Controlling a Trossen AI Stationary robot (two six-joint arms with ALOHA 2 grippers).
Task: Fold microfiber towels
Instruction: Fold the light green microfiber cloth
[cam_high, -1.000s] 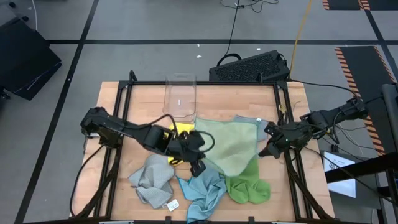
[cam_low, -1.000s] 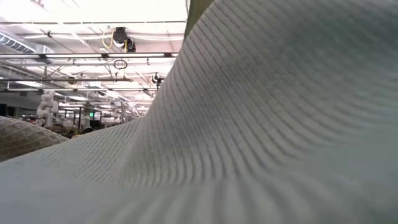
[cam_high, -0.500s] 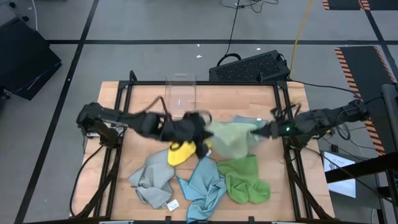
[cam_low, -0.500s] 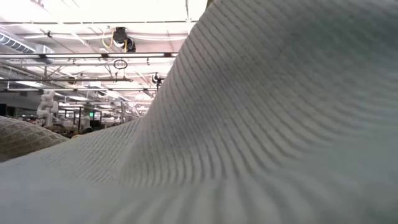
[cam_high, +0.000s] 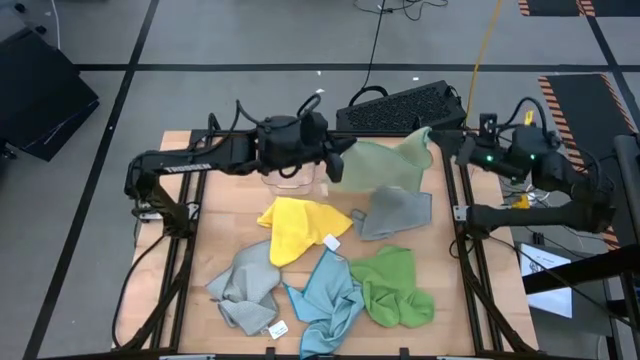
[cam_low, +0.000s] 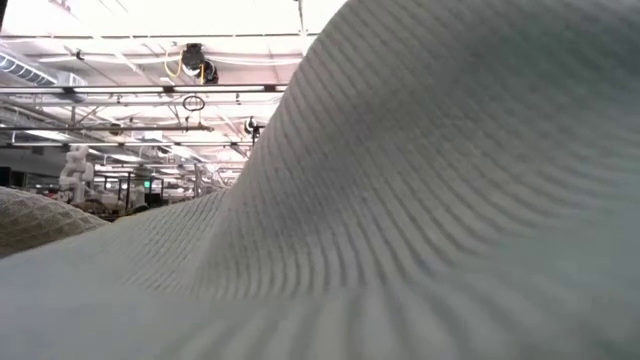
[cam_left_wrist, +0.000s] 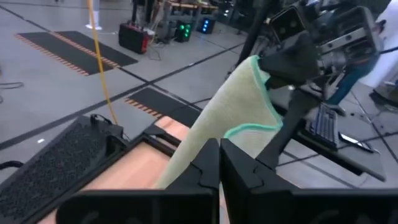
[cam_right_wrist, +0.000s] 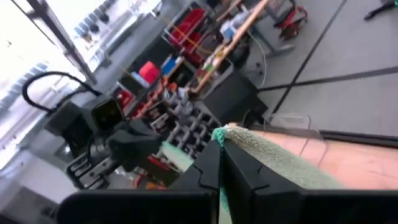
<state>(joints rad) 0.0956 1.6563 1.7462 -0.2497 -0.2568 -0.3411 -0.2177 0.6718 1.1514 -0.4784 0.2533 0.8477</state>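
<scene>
The pale green towel (cam_high: 385, 160) hangs spread in the air over the table's far part, between my two grippers. My left gripper (cam_high: 335, 165) is shut on its left end and my right gripper (cam_high: 440, 140) on its right end. Five more towels lie loose on the wooden table (cam_high: 220, 215): yellow (cam_high: 295, 225), grey (cam_high: 395, 210), bright green (cam_high: 395, 290), light blue (cam_high: 330, 295) and another grey (cam_high: 245, 290). A pale cloth (cam_low: 400, 200) fills the low view close up. My left gripper pinches the pale green towel's edge (cam_left_wrist: 202, 146) between its two shut fingers, coming level from the table's left. The cloth runs from there up to the other gripper, lifted off the table. My right gripper pinches the towel's teal-hemmed corner (cam_right_wrist: 219, 134) between its shut fingers, coming level from the table's right. The towel stretches away from it toward the left gripper (cam_right_wrist: 124, 143), clear of the table.
A clear plastic bin (cam_high: 290, 165) stands at the far middle, under my left arm. A black keyboard-like box (cam_high: 400, 105) lies beyond the far edge. Black frame rails (cam_high: 185, 200) run along the table's sides.
Both grippers have risen and gone toward the table's far edge, tipping from pointing down to level. The pale green towel, which lay over the pile, is lifted off it and now hangs spread between them. The yellow and one grey towel are uncovered.
</scene>
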